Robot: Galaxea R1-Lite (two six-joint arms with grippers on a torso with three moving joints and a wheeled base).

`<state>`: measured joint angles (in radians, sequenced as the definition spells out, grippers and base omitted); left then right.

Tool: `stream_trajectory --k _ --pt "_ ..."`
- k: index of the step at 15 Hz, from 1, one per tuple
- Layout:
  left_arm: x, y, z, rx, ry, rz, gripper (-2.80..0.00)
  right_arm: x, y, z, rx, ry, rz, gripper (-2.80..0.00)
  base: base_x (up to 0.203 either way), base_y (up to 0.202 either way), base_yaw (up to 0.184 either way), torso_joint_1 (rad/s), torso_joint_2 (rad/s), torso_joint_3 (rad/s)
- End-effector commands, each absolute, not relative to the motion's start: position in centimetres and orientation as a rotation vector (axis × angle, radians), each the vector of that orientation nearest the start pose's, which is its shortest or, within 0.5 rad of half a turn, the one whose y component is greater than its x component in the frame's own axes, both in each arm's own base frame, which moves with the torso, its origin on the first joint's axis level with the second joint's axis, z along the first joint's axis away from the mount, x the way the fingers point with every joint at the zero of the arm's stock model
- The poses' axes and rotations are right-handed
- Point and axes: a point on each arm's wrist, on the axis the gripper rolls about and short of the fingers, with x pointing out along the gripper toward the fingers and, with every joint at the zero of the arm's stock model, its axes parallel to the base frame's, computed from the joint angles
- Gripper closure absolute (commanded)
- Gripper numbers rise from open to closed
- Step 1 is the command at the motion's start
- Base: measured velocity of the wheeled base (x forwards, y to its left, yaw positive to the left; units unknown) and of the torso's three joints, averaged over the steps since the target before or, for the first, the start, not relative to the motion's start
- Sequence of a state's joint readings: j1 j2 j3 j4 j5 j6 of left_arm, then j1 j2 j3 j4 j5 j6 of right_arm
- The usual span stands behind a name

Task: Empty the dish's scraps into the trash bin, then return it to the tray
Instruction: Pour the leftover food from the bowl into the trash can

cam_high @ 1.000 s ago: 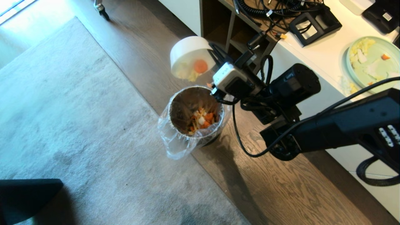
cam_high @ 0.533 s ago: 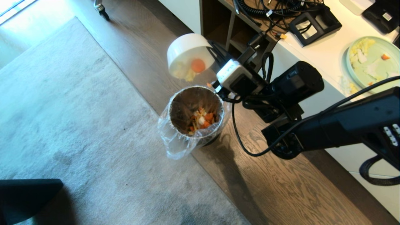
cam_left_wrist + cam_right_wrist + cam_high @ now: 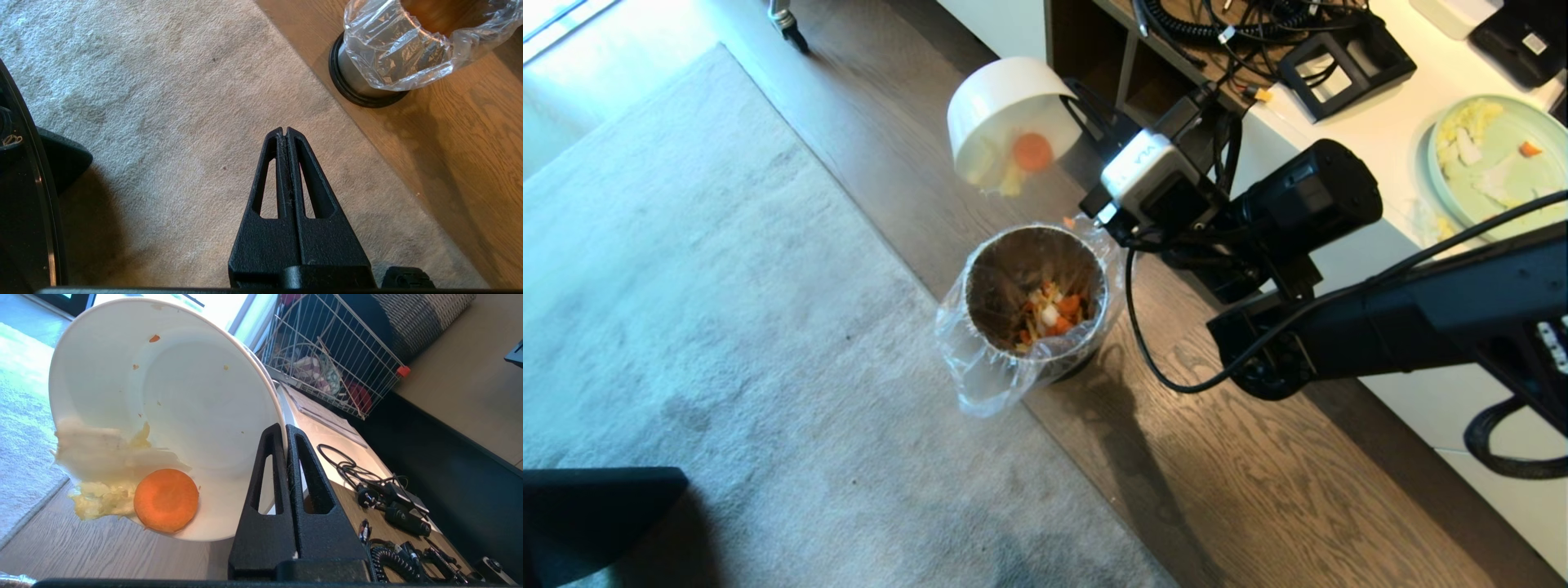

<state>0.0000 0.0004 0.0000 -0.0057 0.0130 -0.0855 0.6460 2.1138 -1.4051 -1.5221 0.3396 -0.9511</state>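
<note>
The white dish [image 3: 1005, 106] hangs in the air past the far rim of the trash bin [image 3: 1036, 302], tipped on its side with its mouth down. My right gripper [image 3: 1075, 110] is shut on the dish's rim [image 3: 269, 392], one finger inside and one outside. An orange carrot slice [image 3: 166, 500] and pale scraps [image 3: 102, 457] cling to the low edge of the dish. More scraps [image 3: 1049, 314] lie in the lined bin. My left gripper [image 3: 285, 130] is shut and empty over the carpet, away from the bin. The tray is out of view.
A white counter on the right carries a pale green plate [image 3: 1499, 167] with food bits and a tangle of cables [image 3: 1217, 24]. A small orange bit [image 3: 1067, 221] lies by the bin's far rim. Grey carpet [image 3: 686, 286] lies left of the bin. A wire basket [image 3: 331, 355] stands beyond the dish.
My right gripper has lifted the dish up and a little left, away from the bin's mouth. The carrot slice and pale scraps still cling to its lower edge.
</note>
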Motion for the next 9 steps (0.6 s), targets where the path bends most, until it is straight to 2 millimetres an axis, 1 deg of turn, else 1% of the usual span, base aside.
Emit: stream_trajectory --k 1,5,9 --pt "-2.28 0.03 7.61 -0.086 -0.007 0.014 0.0 31.7 24.84 28.27 -0.674 -1.257 0.417 0.0 0.0 0.0 0.0 0.0 0.0 0.0" --pt "-2.28 0.03 7.61 -0.087 -0.007 0.014 0.0 31.78 24.82 28.85 -0.659 -1.309 0.467 0.0 0.0 0.0 0.0 0.0 0.0 0.0" --pt "-2.28 0.03 7.61 -0.086 -0.007 0.014 0.0 32.14 24.81 28.82 -0.658 -1.312 0.463 0.0 0.0 0.0 0.0 0.0 0.0 0.0"
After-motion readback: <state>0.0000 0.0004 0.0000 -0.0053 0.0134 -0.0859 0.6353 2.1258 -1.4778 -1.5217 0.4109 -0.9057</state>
